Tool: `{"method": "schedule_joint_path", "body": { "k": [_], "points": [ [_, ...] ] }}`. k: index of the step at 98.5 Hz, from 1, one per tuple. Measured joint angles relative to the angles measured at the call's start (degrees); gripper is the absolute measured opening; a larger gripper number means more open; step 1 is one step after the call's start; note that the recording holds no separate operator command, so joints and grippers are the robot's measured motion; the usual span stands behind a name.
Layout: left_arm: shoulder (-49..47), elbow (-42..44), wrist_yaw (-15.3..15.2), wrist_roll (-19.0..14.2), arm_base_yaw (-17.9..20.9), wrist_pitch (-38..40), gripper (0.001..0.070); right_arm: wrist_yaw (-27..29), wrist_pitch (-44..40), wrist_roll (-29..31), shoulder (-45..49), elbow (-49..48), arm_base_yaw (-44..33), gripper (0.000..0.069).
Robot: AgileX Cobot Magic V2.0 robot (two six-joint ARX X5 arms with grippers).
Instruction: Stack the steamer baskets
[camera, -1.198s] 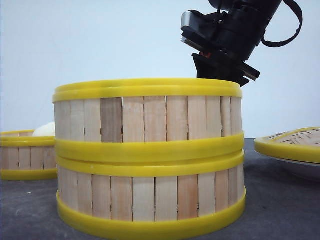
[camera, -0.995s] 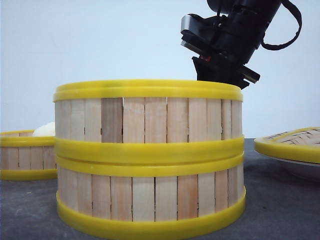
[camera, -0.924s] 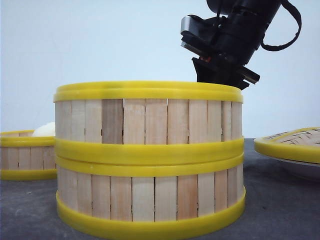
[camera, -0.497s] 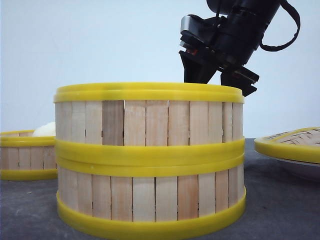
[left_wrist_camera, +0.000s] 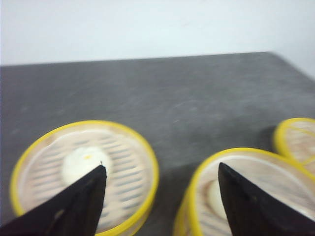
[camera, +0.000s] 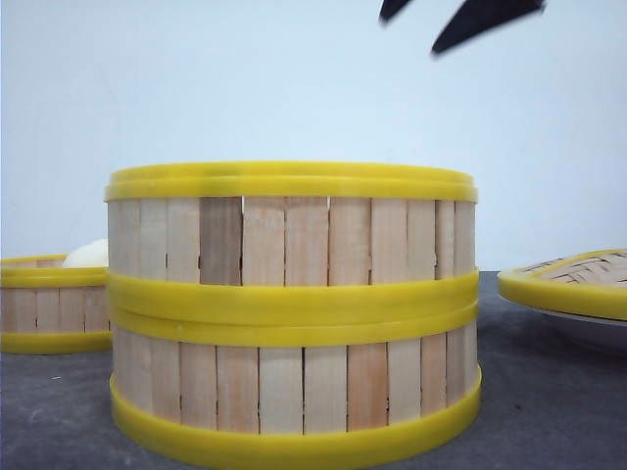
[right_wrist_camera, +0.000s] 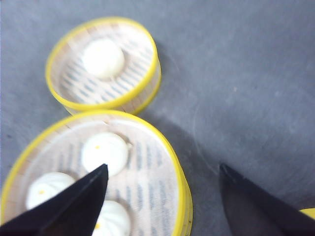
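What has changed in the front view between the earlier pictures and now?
The right gripper let go of the top basket and rose away; only its open fingertips show at the top edge now. The top basket settled level on the bottom basket. The single basket and lid stayed put.

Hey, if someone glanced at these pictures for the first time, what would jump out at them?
Two slatted pale-wood steamer baskets with yellow rims stand stacked at the table's centre, white buns lying in the upper one. A third single basket sits to the left holding one white bun. The right gripper hangs open above the stack.
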Motion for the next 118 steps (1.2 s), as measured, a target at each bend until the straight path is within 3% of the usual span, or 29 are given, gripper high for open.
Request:
{"method": "schedule_joint_path", "body": {
  "k": [38,65,76,118],
  "points": [
    [20.74,15.26,-0.02,1.42,15.08,-10.25,0.0421,-0.33,-6.27,0.17,-7.26,0.02,0.13,0.0438],
    [33.14,16.33,1.60,1.55,22.23,-10.95,0.0421,-0.66,-6.88,0.17,-7.43,0.00,0.66,0.0438],
    [37.20,16.33,3.08,1.60,23.93,-10.49,0.0421,-0.77,-6.91,0.17,-7.43,0.02,0.94,0.0438],
    [47.74,16.33,2.73,2.86,24.63,-6.16,0.0421,-0.79,-6.91,0.17,-7.43,0.02,0.92,0.0438]
  ]
}}
